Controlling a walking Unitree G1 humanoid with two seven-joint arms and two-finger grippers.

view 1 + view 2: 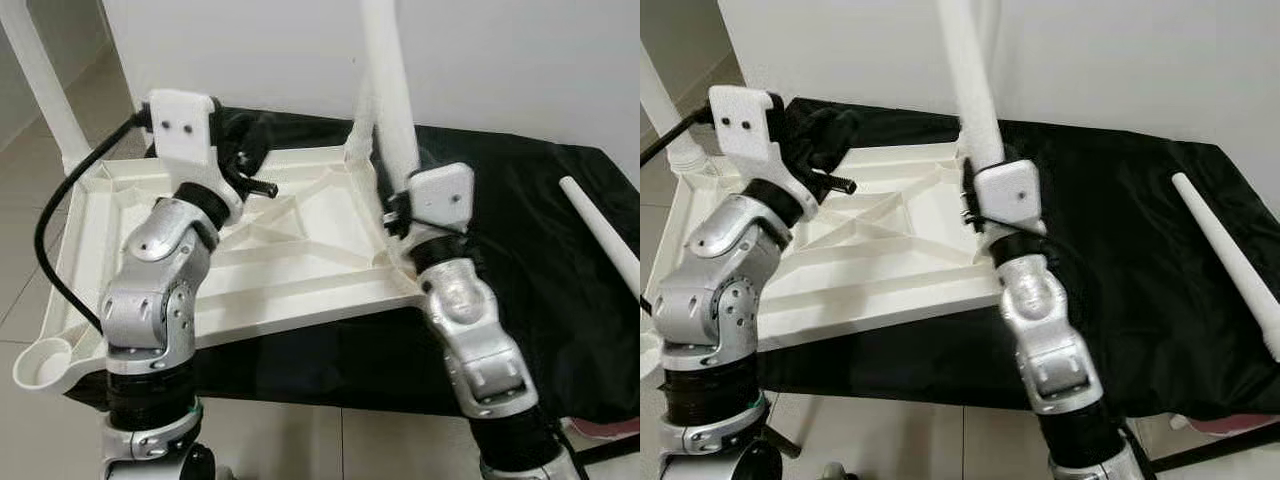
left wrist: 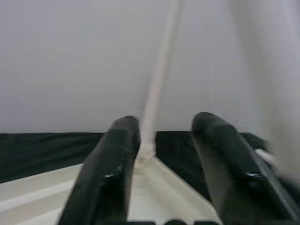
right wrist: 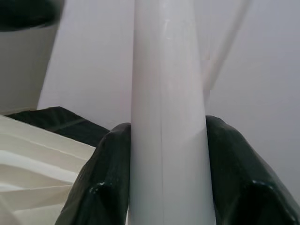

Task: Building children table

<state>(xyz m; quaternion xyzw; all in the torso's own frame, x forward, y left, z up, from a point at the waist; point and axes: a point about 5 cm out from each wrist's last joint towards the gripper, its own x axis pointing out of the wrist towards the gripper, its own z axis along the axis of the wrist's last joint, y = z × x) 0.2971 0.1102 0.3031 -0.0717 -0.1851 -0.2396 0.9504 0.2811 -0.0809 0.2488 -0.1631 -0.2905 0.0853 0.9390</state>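
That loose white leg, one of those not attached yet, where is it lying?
The loose white leg lies on the black cloth at the robot's far right, apart from the upturned white tabletop and right of the right end effector.

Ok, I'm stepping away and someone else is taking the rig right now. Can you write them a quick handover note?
Right gripper: shut on an upright white leg at the tabletop's near right corner.
Left gripper: open, holding nothing, over the upturned tabletop.
The tabletop lies underside up on the black cloth.
Done: a far-left leg and another leg stand upright.
Left: one loose leg lies on the cloth to the right; fit it and the held one.
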